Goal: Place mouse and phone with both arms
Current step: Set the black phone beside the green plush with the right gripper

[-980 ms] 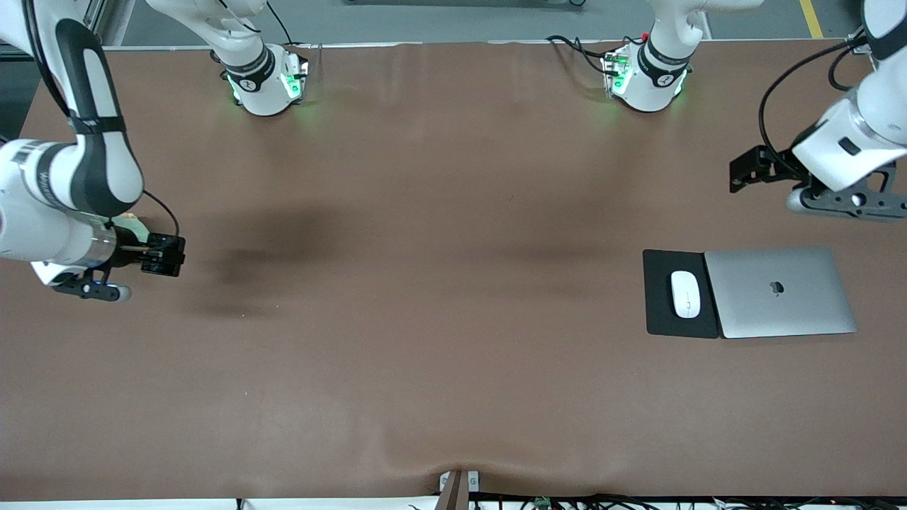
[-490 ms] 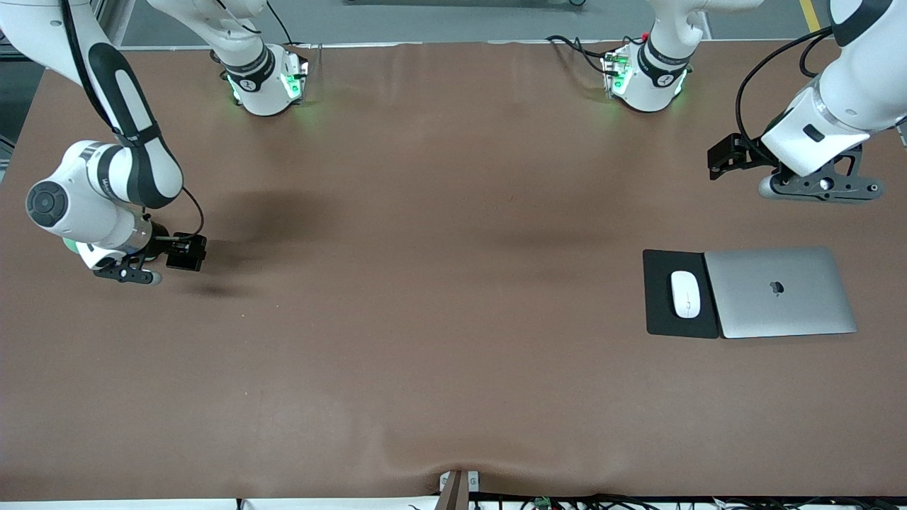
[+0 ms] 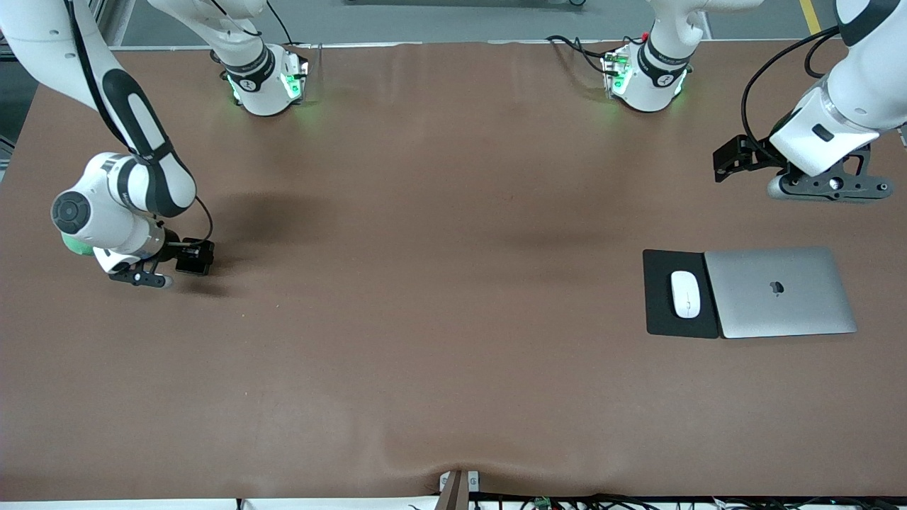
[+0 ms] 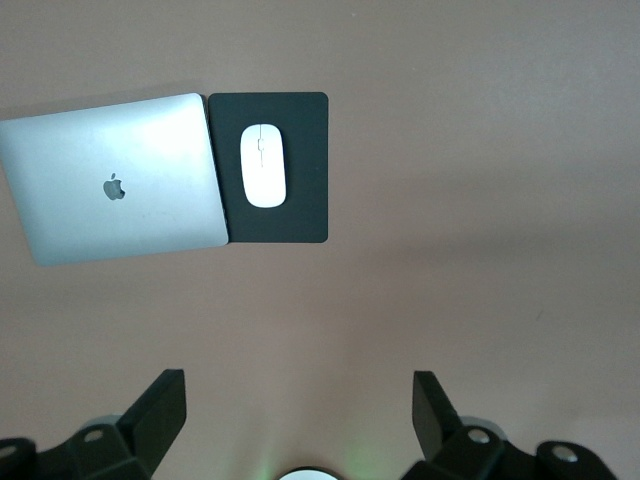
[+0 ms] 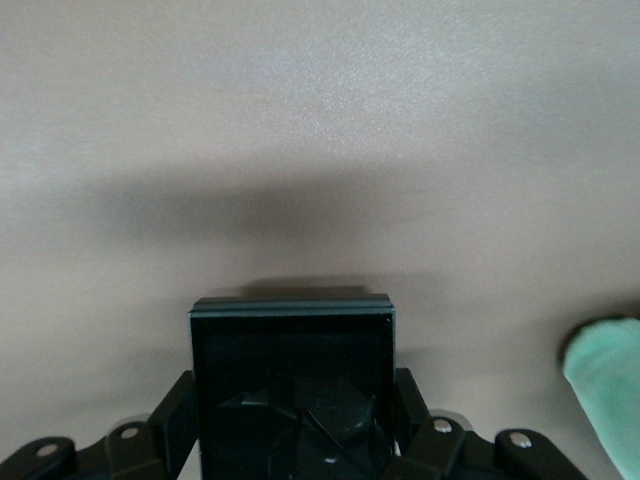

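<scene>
- At the right arm's end of the desk (image 3: 439,340), our right claw (image 3: 193,256) hangs low over the bare brown surface, pinching the phone (image 5: 292,385) between its fingers; the right wrist view shows the glossy black slab gripped at its sides, its shadow lying close beneath it.
- Toward the left arm's end, the mouse (image 3: 685,293) lies on the black pad (image 3: 659,315), which sits right beside the closed silver laptop (image 3: 779,292).
- Our left claw (image 3: 733,157) hovers over open desk, between its own base and the pad, fingers spread wide and holding nothing.
- We judge the mouse half done, since it lies on its pad with the claw away from it.
- What is left is the phone: we have yet to set it on the desk and let go of it.
</scene>
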